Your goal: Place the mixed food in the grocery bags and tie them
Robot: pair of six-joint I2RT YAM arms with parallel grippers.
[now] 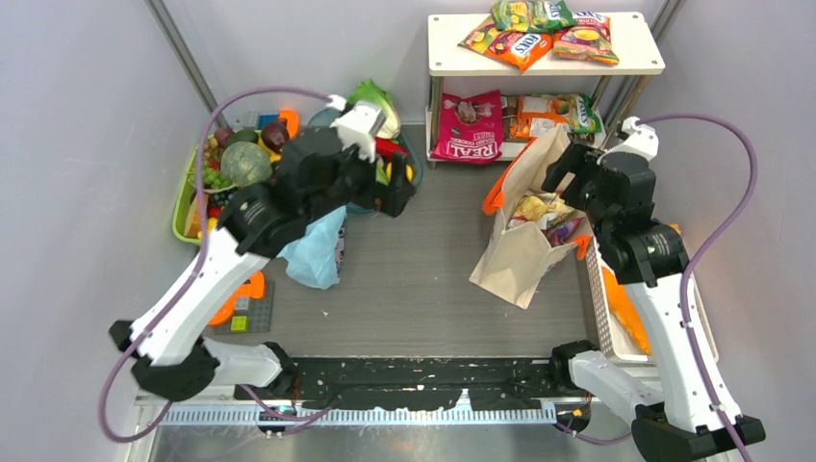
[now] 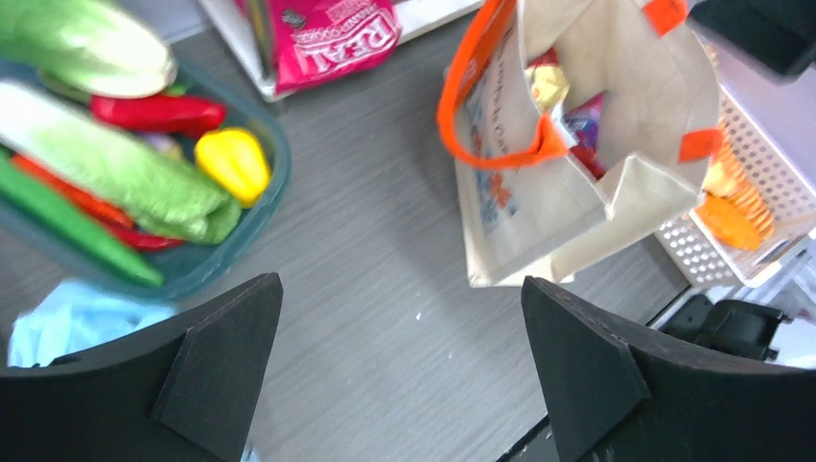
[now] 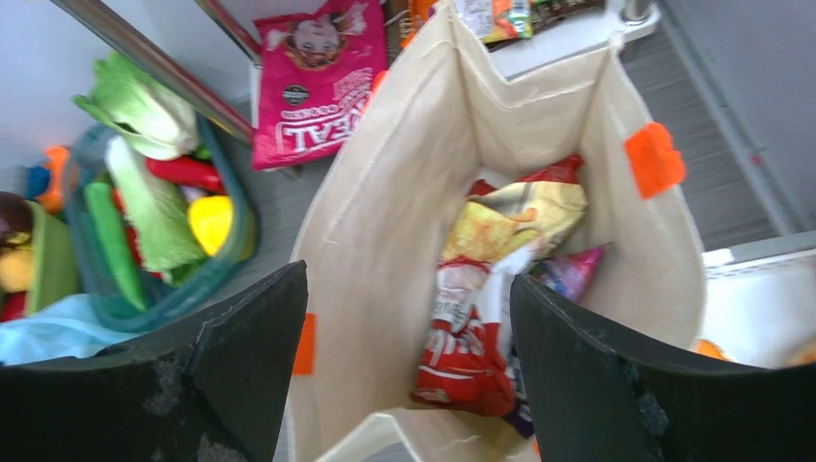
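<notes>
Jaws are hard to make out from above. The wrist views show the left gripper (image 2: 399, 308) wide and empty above the desk (image 2: 385, 192), and the right gripper (image 3: 409, 289) wide and empty over the open canvas tote (image 3: 385, 192), which holds overlapping snack packets (image 3: 510, 217). The left arm half covers the light-blue bag (image 1: 316, 248). The long cabbage (image 2: 125, 168) lies aslant in a teal tub (image 2: 231, 255).

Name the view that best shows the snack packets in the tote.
Right wrist: it looks into the open tote, showing yellow, red and purple snack packets. Top external catches only their tops; left wrist shows a sliver behind the orange handle.
</notes>
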